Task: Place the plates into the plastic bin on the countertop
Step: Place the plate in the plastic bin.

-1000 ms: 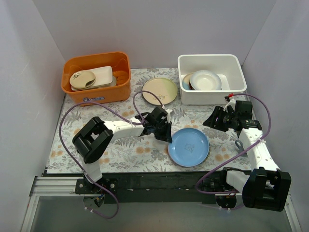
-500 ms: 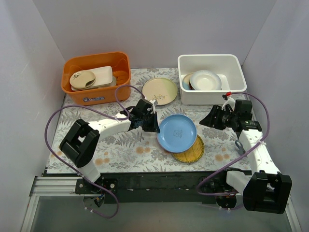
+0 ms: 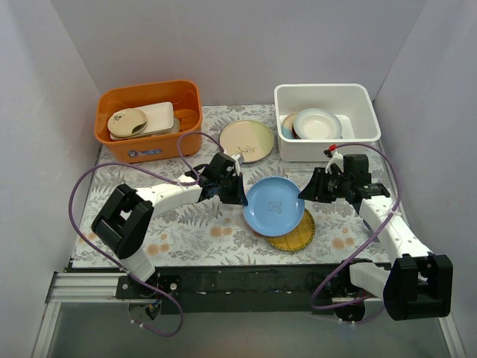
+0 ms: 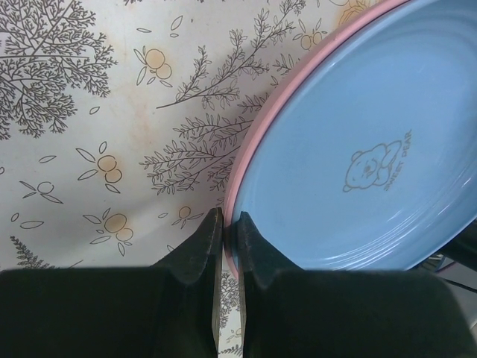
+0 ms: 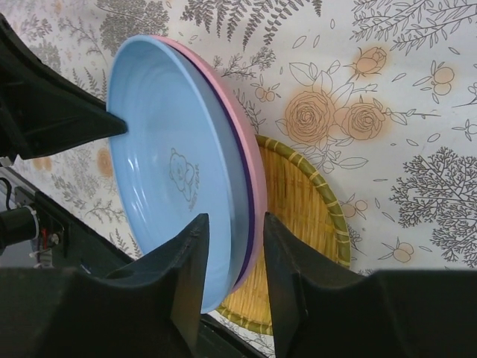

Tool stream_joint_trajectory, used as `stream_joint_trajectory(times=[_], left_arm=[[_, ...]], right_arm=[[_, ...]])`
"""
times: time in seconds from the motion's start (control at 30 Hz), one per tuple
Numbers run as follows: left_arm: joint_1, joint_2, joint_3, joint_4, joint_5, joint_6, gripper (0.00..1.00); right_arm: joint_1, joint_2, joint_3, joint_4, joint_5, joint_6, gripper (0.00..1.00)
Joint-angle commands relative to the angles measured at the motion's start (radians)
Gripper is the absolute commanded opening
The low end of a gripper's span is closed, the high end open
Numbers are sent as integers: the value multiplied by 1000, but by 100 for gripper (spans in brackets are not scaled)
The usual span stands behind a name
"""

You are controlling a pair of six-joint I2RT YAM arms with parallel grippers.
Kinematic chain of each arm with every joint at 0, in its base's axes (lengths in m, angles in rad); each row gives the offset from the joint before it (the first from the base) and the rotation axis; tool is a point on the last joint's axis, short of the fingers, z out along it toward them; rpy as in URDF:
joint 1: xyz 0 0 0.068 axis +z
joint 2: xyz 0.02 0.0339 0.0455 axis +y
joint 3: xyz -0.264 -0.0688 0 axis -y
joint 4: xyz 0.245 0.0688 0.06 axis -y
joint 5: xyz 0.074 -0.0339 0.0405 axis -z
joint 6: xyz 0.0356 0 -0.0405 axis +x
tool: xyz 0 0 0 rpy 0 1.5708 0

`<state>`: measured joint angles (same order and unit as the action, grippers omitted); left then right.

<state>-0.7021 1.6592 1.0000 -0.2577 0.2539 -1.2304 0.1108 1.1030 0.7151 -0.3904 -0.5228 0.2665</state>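
A blue plate (image 3: 274,205) with a bear print hangs tilted above the countertop (image 3: 190,227), stacked on a pink plate (image 4: 250,142) whose rim shows behind it. My left gripper (image 3: 240,195) is shut on the left rim of this pair (image 4: 229,216). At the opposite rim, my right gripper (image 3: 304,192) is open, its jaws on either side of the edge (image 5: 235,218), with a gap on the blue side. Under the pair lies a yellow textured plate (image 3: 298,237). The white plastic bin (image 3: 328,151) at the back right holds a cream-and-pale-blue plate (image 3: 317,123).
A cream plate with a leaf sprig (image 3: 246,140) lies on the countertop left of the bin. An orange tub (image 3: 149,138) with cream dishes stands at the back left. Grey walls close in both sides, and the black front edge (image 3: 246,277) runs below.
My left gripper lifted the blue and pink plates up and left, uncovering the yellow plate. My right gripper moved left onto their right rim, its jaws narrowing.
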Motion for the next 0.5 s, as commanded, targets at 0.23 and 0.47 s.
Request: stream_joint_trajectory(times=[0.23,0.47], left_arm=[[3,-61,-27,78,82,-4,0],[3,-58,-31,71,77,8,27]], right_arm=[[55,54,4,7,119,7,10],[67,15,43,-28,185,4,1]])
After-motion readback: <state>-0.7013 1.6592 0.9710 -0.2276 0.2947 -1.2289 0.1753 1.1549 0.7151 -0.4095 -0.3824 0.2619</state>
